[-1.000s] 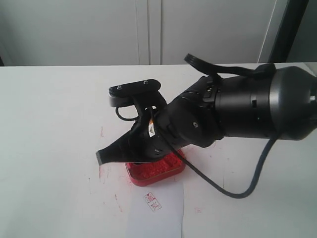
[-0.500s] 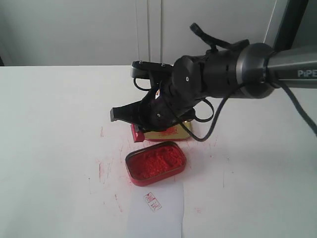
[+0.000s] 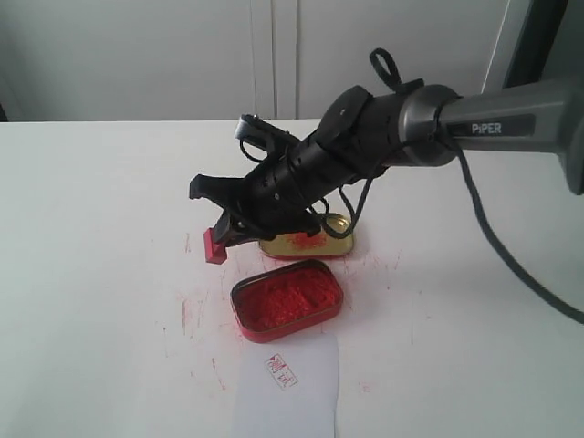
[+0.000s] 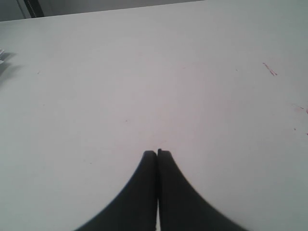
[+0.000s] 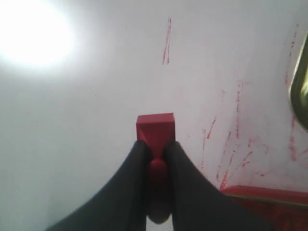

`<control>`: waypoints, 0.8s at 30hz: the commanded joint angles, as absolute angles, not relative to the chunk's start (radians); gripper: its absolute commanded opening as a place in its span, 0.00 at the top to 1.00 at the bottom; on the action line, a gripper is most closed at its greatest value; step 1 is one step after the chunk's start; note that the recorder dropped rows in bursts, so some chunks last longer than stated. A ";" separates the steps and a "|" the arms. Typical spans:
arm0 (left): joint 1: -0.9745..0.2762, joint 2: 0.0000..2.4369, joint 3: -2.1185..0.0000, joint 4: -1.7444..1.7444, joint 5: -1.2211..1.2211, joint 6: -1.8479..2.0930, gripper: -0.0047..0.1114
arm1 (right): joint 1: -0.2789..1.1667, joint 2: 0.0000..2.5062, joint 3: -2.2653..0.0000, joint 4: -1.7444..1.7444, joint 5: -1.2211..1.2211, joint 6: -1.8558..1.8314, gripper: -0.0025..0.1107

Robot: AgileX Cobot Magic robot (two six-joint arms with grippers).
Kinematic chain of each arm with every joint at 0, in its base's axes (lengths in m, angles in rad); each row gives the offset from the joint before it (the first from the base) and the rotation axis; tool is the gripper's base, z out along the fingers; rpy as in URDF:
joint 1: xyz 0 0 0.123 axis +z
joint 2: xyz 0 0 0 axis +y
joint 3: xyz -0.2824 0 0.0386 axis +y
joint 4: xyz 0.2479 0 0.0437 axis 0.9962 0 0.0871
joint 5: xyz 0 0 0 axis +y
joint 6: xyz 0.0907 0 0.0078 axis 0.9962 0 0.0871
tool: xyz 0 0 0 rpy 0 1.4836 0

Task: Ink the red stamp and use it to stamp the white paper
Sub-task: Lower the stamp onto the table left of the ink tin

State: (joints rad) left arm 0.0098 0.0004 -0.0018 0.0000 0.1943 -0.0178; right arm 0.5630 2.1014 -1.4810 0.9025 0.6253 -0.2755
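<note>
A flat white table [image 3: 91, 228] is seen in front of pale, smooth wall panels [image 3: 274, 55]. The tabletop is marked with thin red smears and flecks [image 3: 192, 315], densest around the tins.

The small glossy red plastic stamp [image 3: 215, 246] is held in the black right gripper [image 3: 212, 217]. In the right wrist view its narrow knob handle is pinched between the two curved fingers of the gripper [image 5: 155, 144], which are drawn in to a narrow gap, and the flat rectangular base of the stamp [image 5: 155, 130] juts out past the fingertips. In the exterior view the stamp is placed low over the table, just left of the shallow gold-lined oval tin lid [image 3: 310, 245] and up and left of the oval red tin [image 3: 283, 334], which is filled with crumbly red ink paste. The base does not touch the table.

The small plain white rectangular paper [image 3: 292, 411] is laid flat at the near edge, just below the red tin, and a small red rectangular imprint [image 3: 282, 371] is borne near its top.

The black left gripper [image 4: 157, 153] is shown over bare table with its smooth tapered fingers pressed together and nothing between them.
</note>
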 commanded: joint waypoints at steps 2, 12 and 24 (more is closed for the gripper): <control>0.007 0.000 0.000 -0.006 0.194 -0.022 0.96 | 0.557 2.156 -1.491 0.984 0.623 -0.296 0.98; 0.007 0.000 0.000 -0.006 0.194 -0.022 0.96 | 0.557 2.189 -1.491 1.126 0.623 -0.369 0.98; 0.007 0.000 0.000 -0.006 0.194 -0.022 0.96 | 0.570 2.191 -1.491 1.169 0.593 -0.500 0.98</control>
State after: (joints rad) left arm 0.0098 0.0004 -0.0018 0.0000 0.1943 -0.0178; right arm 0.5688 2.1923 -1.4844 1.1649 0.6014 -0.4657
